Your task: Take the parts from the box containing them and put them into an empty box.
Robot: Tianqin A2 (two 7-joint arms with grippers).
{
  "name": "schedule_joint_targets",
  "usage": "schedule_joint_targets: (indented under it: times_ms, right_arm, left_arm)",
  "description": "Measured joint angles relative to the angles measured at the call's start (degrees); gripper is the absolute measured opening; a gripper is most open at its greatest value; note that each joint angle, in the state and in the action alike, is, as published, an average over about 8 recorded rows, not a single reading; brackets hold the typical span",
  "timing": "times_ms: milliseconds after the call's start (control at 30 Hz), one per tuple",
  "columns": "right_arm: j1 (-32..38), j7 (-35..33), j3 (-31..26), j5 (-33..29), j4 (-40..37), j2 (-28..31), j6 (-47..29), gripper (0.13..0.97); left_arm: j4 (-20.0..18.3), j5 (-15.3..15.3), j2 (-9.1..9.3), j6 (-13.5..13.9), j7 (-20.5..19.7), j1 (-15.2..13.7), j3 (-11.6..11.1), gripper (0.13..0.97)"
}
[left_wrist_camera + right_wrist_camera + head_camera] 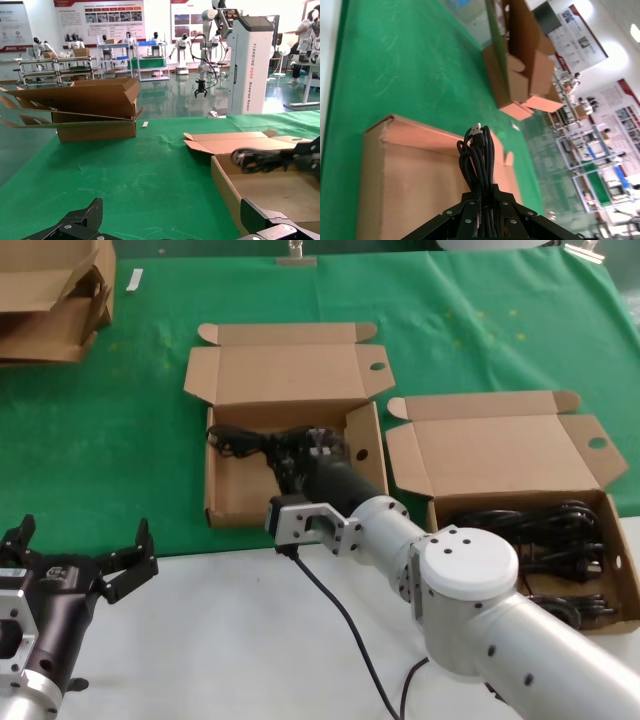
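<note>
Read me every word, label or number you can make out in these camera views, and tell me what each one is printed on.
"TIANQING A002 Business Robot", uncertain beyond the first word: vertical on the white robot column in the hall.
Wall posters: text too small to read.
Cardboard boxes, cable bundle, both grippers: no print seen.

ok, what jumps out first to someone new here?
The right gripper holds a black bundled power cable over the shallow brown cardboard box with the holed upright flap. More black cable bundles lie in the similar box to the right. The left gripper waits open, near-left.
</note>
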Motion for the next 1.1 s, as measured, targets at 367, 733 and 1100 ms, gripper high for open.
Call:
schedule_joint_targets:
  times_ms: [367,733,1100]
  right_arm:
    - [1.09,-13.43,11.15,5.13,-13.73,-5.63,-12.16,0.188]
    - [2.89,-27.06,10.95,21.86,-17.69,-5.94,-16.26,0.249]
    - [-0.28,-24.69,19.14,15.77,-11.22,-4.65,-15.65,0.357]
  left_arm:
    - [0.0,0.0,0.0,0.0,0.0,0.0,0.0,0.966]
    - [0.0,0.0,0.0,0.0,0.0,0.0,0.0,0.966]
    - [0.0,-0.01,0.0,0.0,0.0,0.0,0.0,0.966]
